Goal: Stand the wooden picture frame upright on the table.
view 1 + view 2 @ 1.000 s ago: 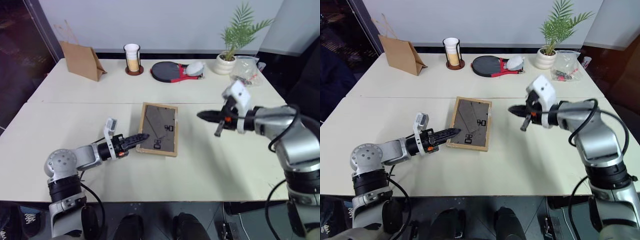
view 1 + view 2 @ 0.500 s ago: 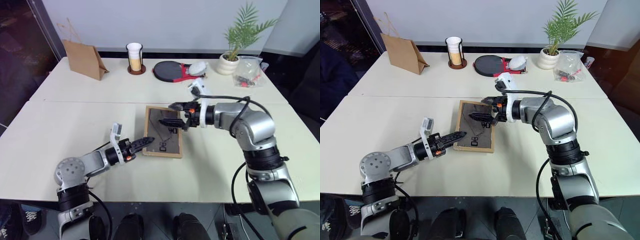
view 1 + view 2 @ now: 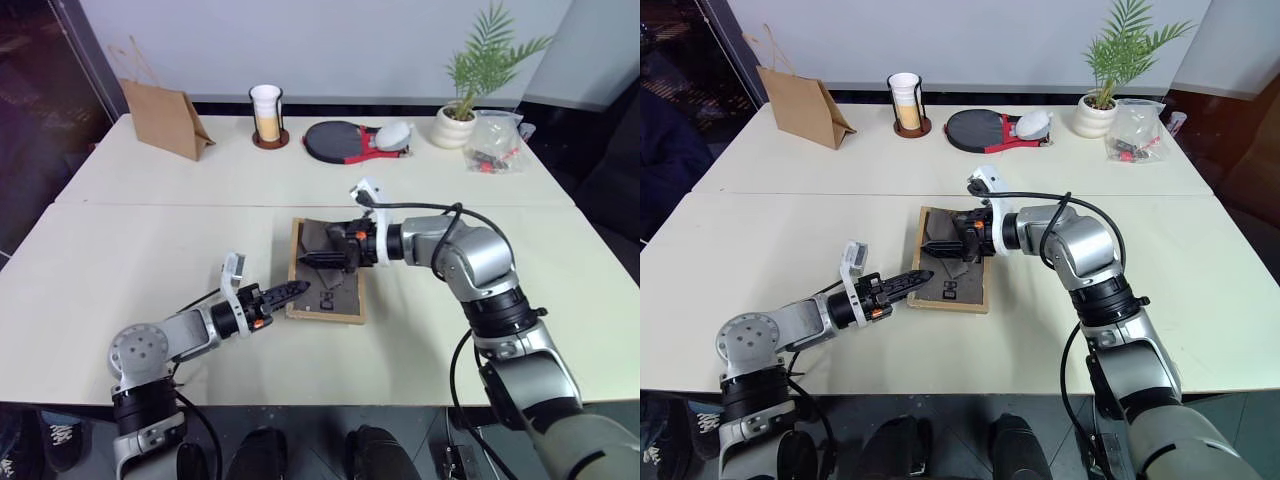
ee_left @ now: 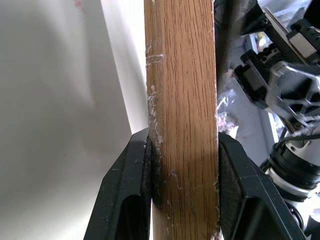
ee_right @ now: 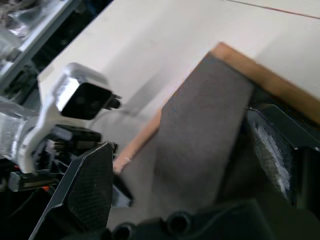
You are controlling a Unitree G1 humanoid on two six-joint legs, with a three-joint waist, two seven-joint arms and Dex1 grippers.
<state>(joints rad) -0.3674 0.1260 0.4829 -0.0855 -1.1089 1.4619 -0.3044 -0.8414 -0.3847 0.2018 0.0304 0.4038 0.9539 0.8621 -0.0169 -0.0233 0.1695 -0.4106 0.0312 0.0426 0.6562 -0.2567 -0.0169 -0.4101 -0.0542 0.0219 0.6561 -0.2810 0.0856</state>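
Lying back-up near the middle of the table [image 3: 150, 230], just in front of its seam: the wooden picture frame [image 3: 326, 271]. Seen close in the left wrist view, left gripper [image 4: 183, 165] pinching the frame's wooden edge between both fingers. Seen in the right wrist view, right gripper [image 5: 180, 165] spread wide over the dark back panel. Reaching across from the right, pointing left and a bit down. Cup in its holder [image 3: 266, 115] at the far edge.

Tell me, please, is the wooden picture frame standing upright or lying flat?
Lying flat: the wooden picture frame rests back-up on the table. The left gripper clamps its edge; the right gripper is open over its back panel.
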